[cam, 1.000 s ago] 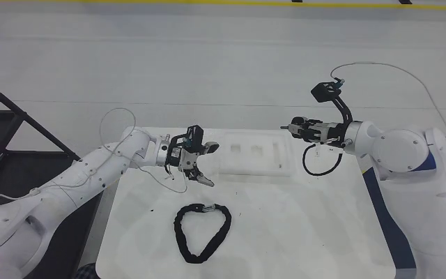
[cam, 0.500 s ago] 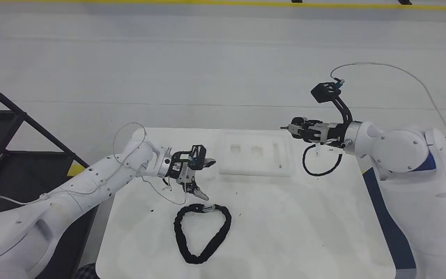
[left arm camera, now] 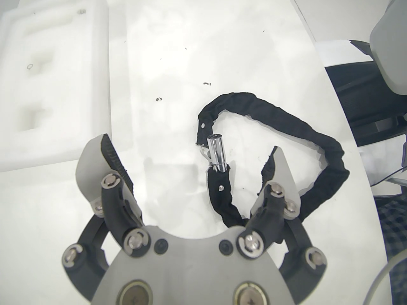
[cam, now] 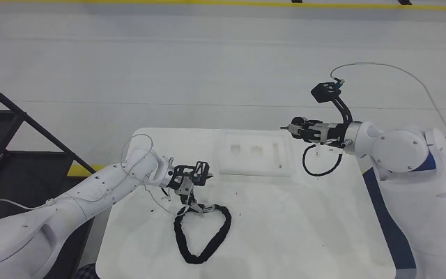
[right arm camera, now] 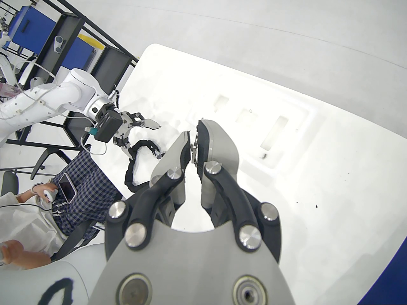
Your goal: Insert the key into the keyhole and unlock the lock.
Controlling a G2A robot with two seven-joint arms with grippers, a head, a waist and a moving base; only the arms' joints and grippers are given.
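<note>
Now the left gripper (left arm camera: 188,144), fingers spread, hangs over the chain lock (left arm camera: 318,141) near the table's (cam: 313,230) front-left corner, its cylinder (left arm camera: 217,153) lying across their closing line, while the farther right gripper (right arm camera: 193,128) pinches what looks like the key (right arm camera: 192,153).

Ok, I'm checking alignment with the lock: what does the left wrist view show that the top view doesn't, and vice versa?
Left wrist view: the lock's silver cylinder lying within the open left end effector, touching neither finger. Top view: the right end effector, raised near the foam tray's far right corner. Both: the black chain loop on the white table.
</note>
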